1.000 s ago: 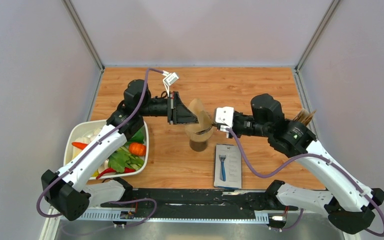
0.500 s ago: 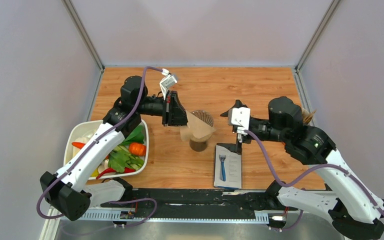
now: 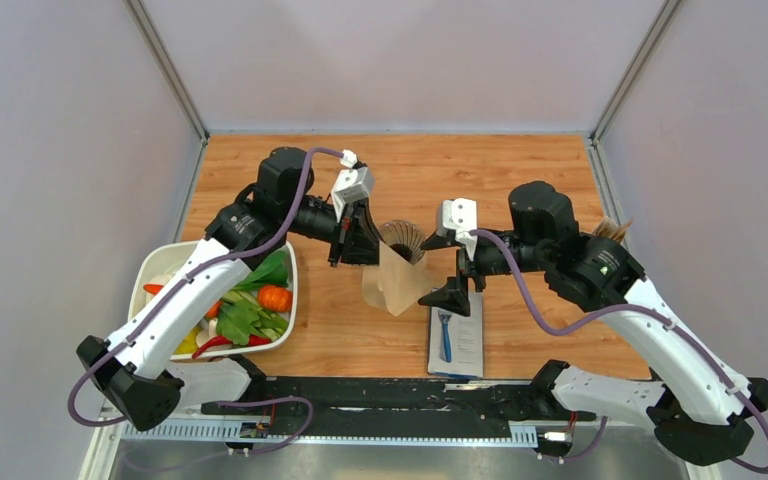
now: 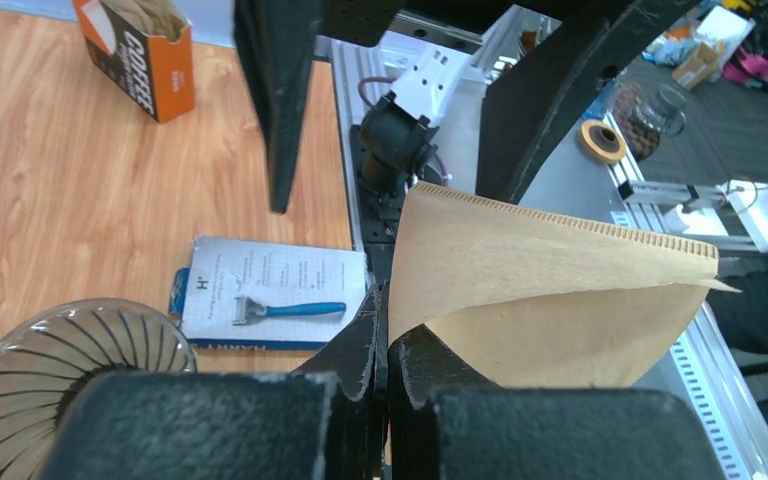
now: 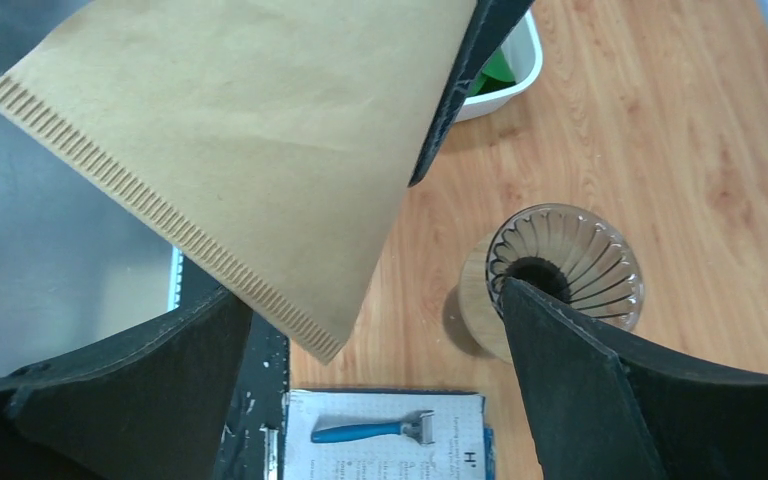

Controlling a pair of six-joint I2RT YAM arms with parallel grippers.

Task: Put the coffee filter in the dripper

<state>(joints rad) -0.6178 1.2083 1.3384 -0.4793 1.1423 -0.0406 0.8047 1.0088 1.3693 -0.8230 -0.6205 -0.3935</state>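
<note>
The coffee filter (image 3: 395, 282) is a flat tan paper fan, held above the table just in front of the dripper. My left gripper (image 3: 358, 243) is shut on its pointed corner, which shows in the left wrist view as the filter (image 4: 550, 290) pinched at my fingertips (image 4: 385, 322). The dripper (image 3: 404, 238), a ribbed translucent cone on a brown base, stands upright with nothing inside; it also appears as the dripper (image 5: 566, 264). My right gripper (image 3: 447, 268) is open wide, facing the filter's (image 5: 230, 150) crimped edge without touching it.
A boxed blue razor (image 3: 456, 332) lies on the table below the right gripper. A white bowl (image 3: 150, 268) of vegetables sits at the left. An orange coffee box (image 4: 145, 50) stands at the right, behind the right arm.
The right gripper let go of the filter, opened wide, backed off, then came back toward it. The left gripper swung the filter from above the dripper down to its near side.
</note>
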